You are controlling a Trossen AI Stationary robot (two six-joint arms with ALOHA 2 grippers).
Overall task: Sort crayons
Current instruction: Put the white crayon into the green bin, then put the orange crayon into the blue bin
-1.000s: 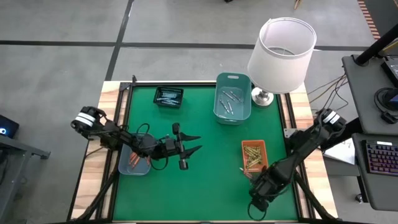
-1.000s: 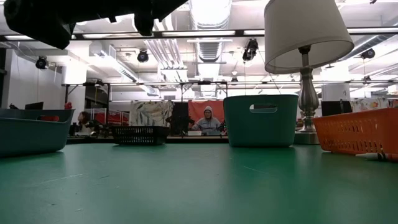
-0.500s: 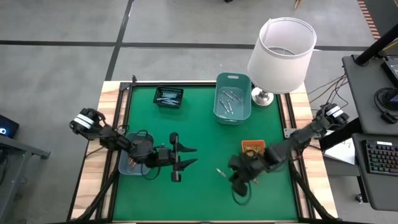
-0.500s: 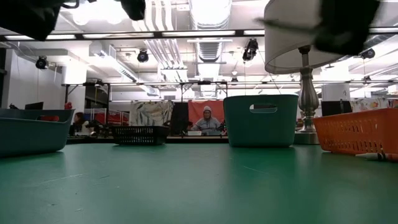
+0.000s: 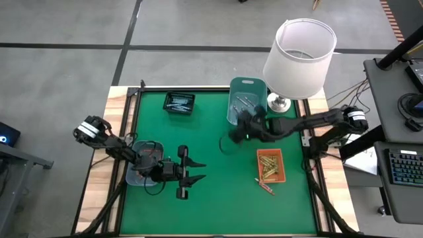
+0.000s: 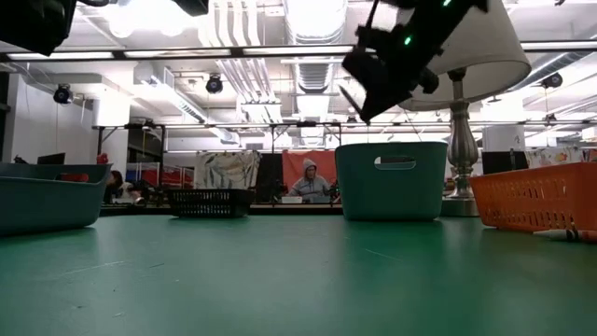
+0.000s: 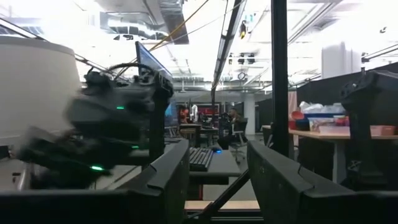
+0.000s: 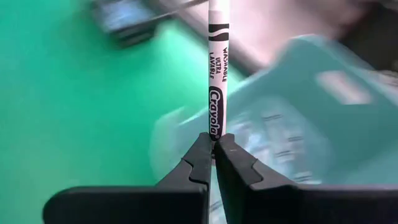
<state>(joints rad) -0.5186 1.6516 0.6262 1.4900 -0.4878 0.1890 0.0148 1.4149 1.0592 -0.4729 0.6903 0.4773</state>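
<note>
My right gripper (image 8: 214,142) is shut on a grey-white crayon (image 8: 216,68) and hangs in the air at the near left corner of the teal bin (image 5: 248,109), which holds more grey-white crayons. In the high view this gripper (image 5: 236,132) is blurred. My left gripper (image 5: 196,170) stands open over the green mat beside the blue-grey bin (image 5: 141,173) of red and orange crayons, with nothing between its fingers (image 7: 168,177). One loose crayon lies flat on the mat by the orange tray (image 5: 269,165). My right gripper pinches the crayon's one end (image 8: 216,127) between its two fingertips. The crayon sticks straight out past the fingertips, in line with the fingers. It is lifted clear of the mat, over the teal bin's near edge.
A black tray (image 5: 179,102) with grey crayons sits at the far left of the mat. A lamp with a white shade (image 5: 299,56) stands at the far right corner, close to the right of the teal bin. The orange tray holds yellowish crayons. The mat's middle (image 5: 211,192) is bare.
My right gripper has swung from the table's near right corner across the mat toward the far edge, rising and turning its wrist, and now hangs at the teal bin with the crayon. My left gripper has drifted toward the near edge, still open.
</note>
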